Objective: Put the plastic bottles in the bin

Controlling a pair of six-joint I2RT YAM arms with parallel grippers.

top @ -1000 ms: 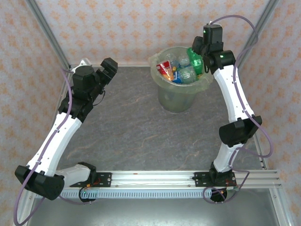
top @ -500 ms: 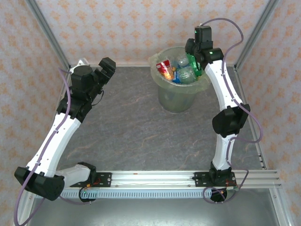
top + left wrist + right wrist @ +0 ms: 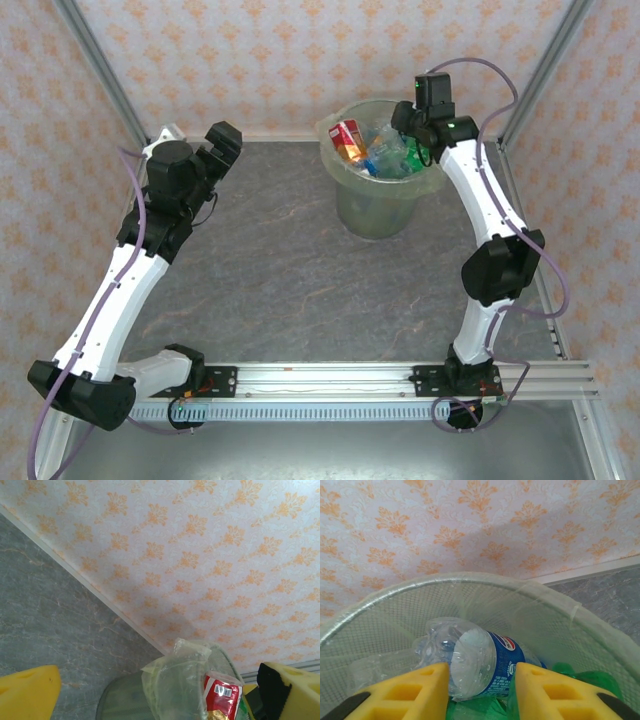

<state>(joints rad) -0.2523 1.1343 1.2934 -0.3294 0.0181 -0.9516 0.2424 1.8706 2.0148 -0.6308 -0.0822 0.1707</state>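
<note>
Under orange-patterned wallpaper (image 3: 250, 60), the bin (image 3: 375, 215) stands at the table's (image 3: 280, 270) 1 o'clock, bottles (image 3: 350, 140) heaped inside. The nearer right gripper (image 3: 480, 667) hangs over its 2 o'clock rim, jaws part open, with a clear bottle (image 3: 500, 655) base-first between them, long axis pointing away toward 2 o'clock; whether it is pinched is unclear. The left gripper (image 3: 228, 138) gapes at 10 o'clock.

Left arm (image 3: 120, 290) and right arm (image 3: 480, 195): white link shells, black joint housings and black wrist blocks. Purple cables (image 3: 470, 62) loop beside each. Green lamp (image 3: 452, 125) lit on the right forearm. Fingers (image 3: 555, 690) yellow, with square moulded recesses. Bases on a silver rail (image 3: 330, 375).
</note>
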